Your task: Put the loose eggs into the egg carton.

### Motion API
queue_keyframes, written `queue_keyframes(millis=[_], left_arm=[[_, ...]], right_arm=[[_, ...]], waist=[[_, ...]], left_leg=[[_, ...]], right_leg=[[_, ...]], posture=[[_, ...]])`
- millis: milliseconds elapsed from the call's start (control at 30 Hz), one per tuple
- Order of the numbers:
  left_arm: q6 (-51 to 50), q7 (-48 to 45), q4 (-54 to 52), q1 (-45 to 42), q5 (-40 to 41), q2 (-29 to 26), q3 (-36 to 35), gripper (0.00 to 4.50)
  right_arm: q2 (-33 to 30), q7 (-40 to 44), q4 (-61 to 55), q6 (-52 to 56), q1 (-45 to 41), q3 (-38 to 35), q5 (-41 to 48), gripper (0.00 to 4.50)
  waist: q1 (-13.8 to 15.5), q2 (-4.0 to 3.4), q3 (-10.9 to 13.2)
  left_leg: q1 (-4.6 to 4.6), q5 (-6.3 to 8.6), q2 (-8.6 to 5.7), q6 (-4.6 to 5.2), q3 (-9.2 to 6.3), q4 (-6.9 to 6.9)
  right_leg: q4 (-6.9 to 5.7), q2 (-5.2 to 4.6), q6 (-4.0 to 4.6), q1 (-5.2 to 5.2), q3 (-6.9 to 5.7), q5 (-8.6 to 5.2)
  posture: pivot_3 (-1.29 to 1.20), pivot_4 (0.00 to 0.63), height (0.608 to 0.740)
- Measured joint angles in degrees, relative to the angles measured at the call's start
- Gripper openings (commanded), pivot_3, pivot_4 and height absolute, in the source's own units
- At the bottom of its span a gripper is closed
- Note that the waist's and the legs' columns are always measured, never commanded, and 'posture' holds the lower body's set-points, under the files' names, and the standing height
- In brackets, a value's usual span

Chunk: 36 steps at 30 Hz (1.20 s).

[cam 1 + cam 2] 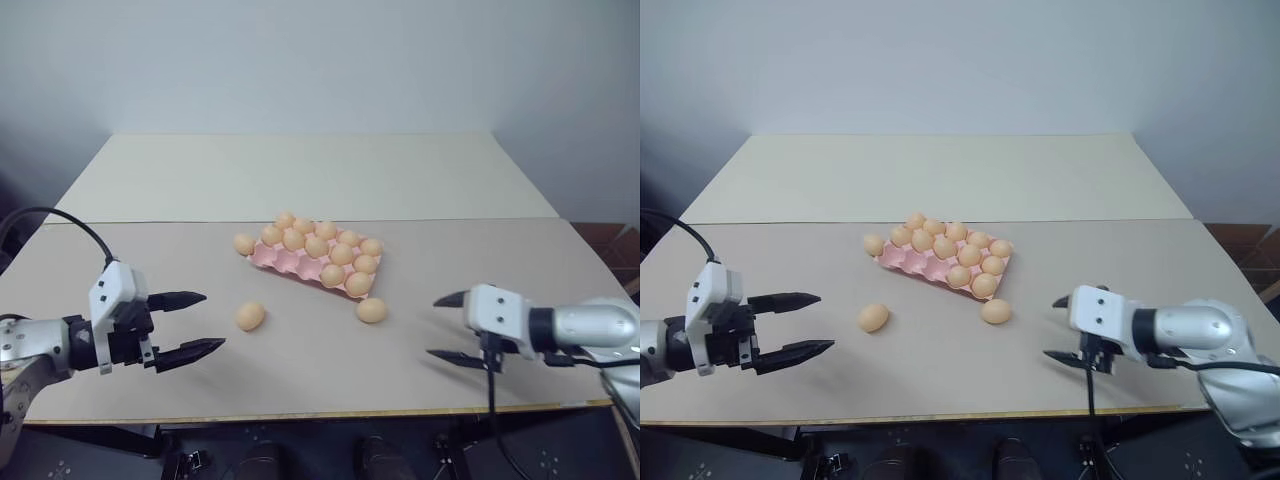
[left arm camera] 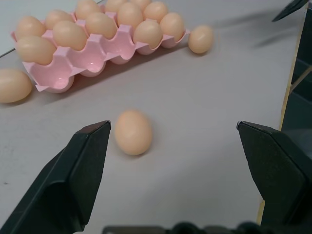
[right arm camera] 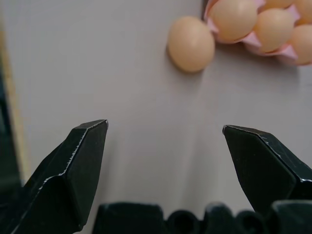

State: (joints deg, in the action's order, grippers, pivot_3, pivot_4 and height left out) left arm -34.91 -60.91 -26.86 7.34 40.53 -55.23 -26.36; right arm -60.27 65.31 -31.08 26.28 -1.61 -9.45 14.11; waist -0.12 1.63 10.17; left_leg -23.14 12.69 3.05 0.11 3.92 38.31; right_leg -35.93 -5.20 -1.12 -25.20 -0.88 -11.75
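White wrist housings, black-fingered left claw (image 1: 203, 321), right claw (image 1: 447, 326), black cables

There is 1 egg carton (image 1: 272, 258), pink, with 15 cups in 3 rows of 5. 12 eggs sit in its cups: 5 in the far row, 5 in the middle row and 2 in the near row, which leaves 3 cups empty.

3 loose eggs lie on the desk (image 1: 300, 375): 1 egg (image 1: 250, 316) just ahead of the left gripper (image 1: 213, 320) fingers, 1 egg (image 1: 371, 310) ahead of the right gripper (image 1: 434, 326) fingers, and 1 egg (image 1: 244, 244) against the carton's left corner, beyond the left fingers. That makes 15 eggs in all.

There are 2 grippers with 2 black fingers each, 4 fingers in total.
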Motion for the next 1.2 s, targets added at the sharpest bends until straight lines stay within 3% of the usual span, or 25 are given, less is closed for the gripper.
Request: queue_keyframes(millis=[167, 500, 700, 967, 1200], left_arm=[[0.0, -0.1, -0.3, 1.6, 0.0, 0.0, -1.0, 4.5], [-0.1, -0.3, -1.3, 2.4, 0.0, 0.0, -3.5, 4.5], [-0.2, 0.6, -1.8, 2.0, 0.1, 0.0, -3.5, 4.5], [-0.3, 1.1, -1.7, 0.7, 0.1, 0.0, -2.5, 4.5], [-0.5, 2.0, -3.4, 1.8, 0.3, 0.5, -2.3, 4.5]], right_arm=[[-1.3, 0.4, -3.3, 3.5, 1.9, -5.0, 3.5, 4.39], [-0.3, -3.4, -3.6, 4.3, 0.8, -4.6, 4.7, 4.39], [5.5, -8.9, -1.8, 4.3, -7.4, 4.2, 3.7, 4.39], [16.6, -16.7, 7.5, 2.6, -15.4, 17.4, -4.1, 4.39], [19.8, -17.9, 11.4, 1.2, -16.8, 21.6, -7.4, 4.39]], waist=[[0.1, 0.05, 0.0], [0.3, 0.09, 0.0], [0.1, 0.2, 0.0], [0.1, 0.31, 0.0], [0.1, 0.34, 0.0]], left_leg=[[-0.04, 0.08, -0.02, -0.14, -0.04, 0.02], [-0.16, 0.01, -0.05, -0.01, -0.03, 0.01], [-0.11, 0.01, -0.02, -0.02, -0.05, 0.01], [-0.23, 0.0, -0.05, 0.0, -0.03, 0.0], [-0.2, 0.0, -0.06, 0.0, -0.03, 0.01]], right_leg=[[0.01, -0.02, 0.0, -0.03, -0.01, 0.0], [0.14, -0.03, 0.0, -0.06, 0.0, -0.01], [0.06, -0.01, 0.01, -0.07, -0.02, -0.01], [0.1, -0.01, 0.01, -0.11, -0.01, 0.0], [0.08, -0.01, 0.0, -0.08, -0.02, 0.01]], posture=[[0.0, 0.15, 0.74], [0.0, 0.15, 0.74], [0.0, 0.15, 0.74], [0.0, 0.15, 0.74], [0.0, 0.15, 0.74]])
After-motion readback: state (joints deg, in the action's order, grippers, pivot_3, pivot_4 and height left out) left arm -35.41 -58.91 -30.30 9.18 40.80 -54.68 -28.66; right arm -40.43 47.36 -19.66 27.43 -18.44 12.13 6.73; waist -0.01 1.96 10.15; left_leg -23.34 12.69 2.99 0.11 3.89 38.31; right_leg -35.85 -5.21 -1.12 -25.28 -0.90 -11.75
